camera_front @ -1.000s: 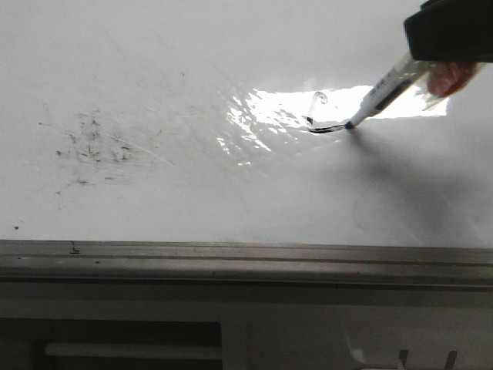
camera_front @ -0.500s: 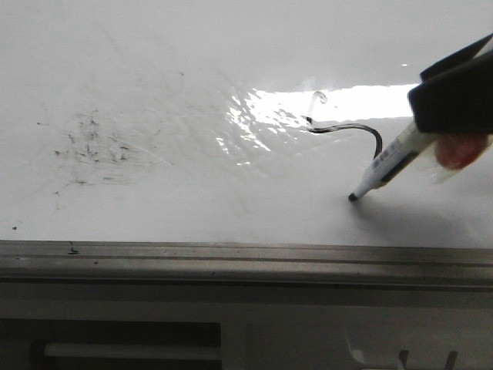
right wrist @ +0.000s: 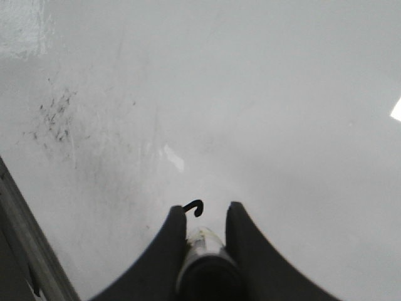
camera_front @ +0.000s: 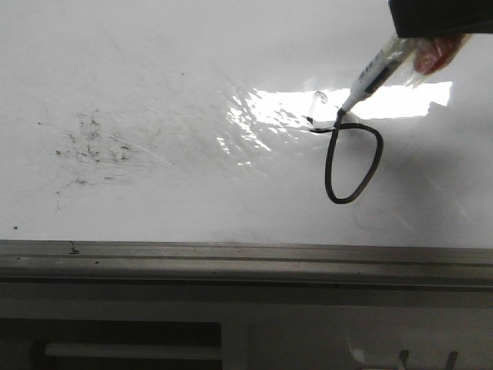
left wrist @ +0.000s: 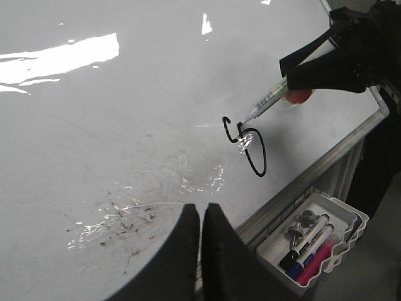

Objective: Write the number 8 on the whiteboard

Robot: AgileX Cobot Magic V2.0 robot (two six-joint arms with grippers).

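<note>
Glossy white whiteboard [camera_front: 154, 62] fills front view; black specks [camera_front: 88, 146] at left, grey ledge [camera_front: 231, 258] along near edge. Right of centre, in glare: number 8 [camera_front: 350, 158], unfinished, only lower loop closed plus small hook above. Marker [camera_front: 368, 79] tip touches top of loop. Right gripper [right wrist: 205, 221] closed around marker barrel, seen clearly in left wrist view. Left wrist view alone shows left gripper [left wrist: 200, 216], fingers nearly together, holding nothing, and tray [left wrist: 341, 241] with spare markers [left wrist: 307, 241] below ledge, far right.
</note>
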